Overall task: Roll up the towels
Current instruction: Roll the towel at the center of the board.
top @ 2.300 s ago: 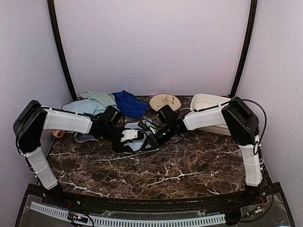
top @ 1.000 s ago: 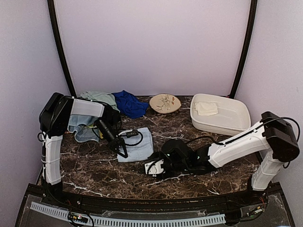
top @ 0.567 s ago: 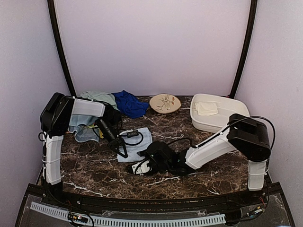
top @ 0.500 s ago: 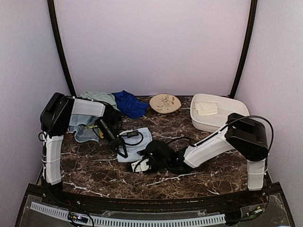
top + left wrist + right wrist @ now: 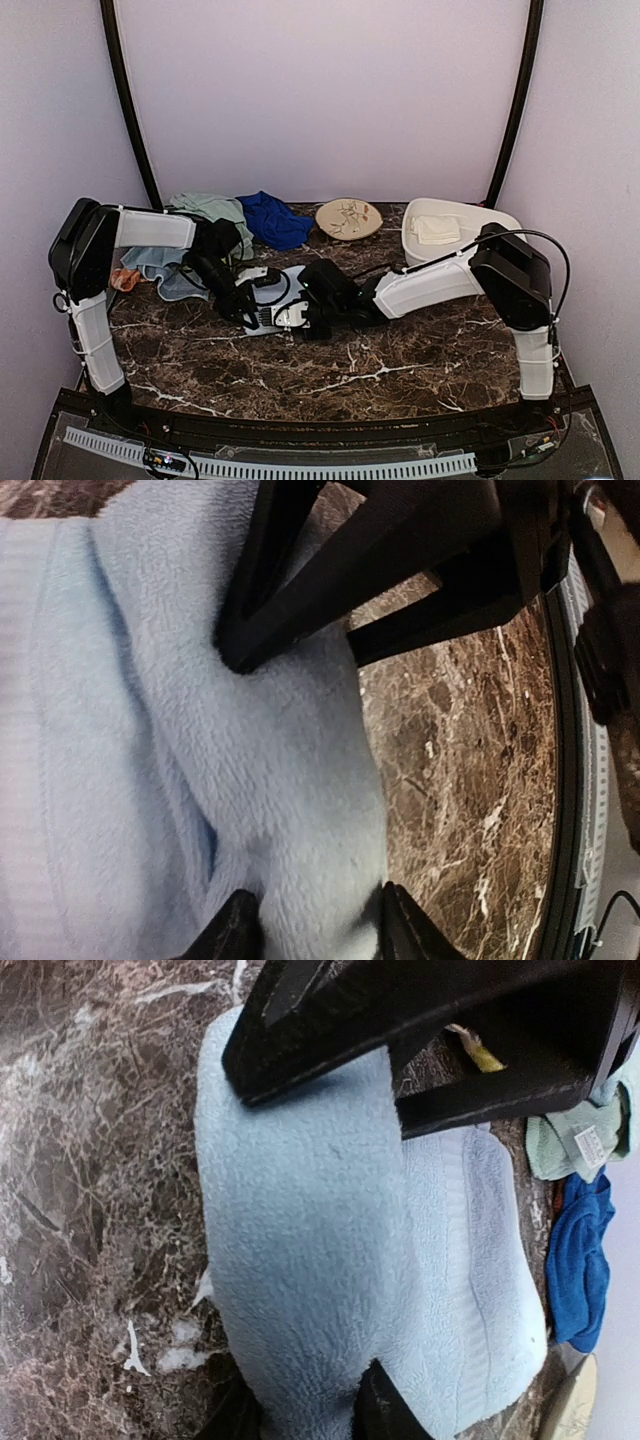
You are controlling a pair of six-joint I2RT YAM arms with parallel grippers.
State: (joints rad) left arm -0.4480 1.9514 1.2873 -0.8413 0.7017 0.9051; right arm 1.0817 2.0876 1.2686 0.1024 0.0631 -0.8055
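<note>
The left end effector (image 5: pixel 318 932) and the right end effector (image 5: pixel 305 1410) are meeting tip to tip low over the desk (image 5: pixel 420 360), each pinching between its fingers a thick fold of the light blue towel (image 5: pixel 320 1230), whose remainder is lying spread just ahead of them.
</note>
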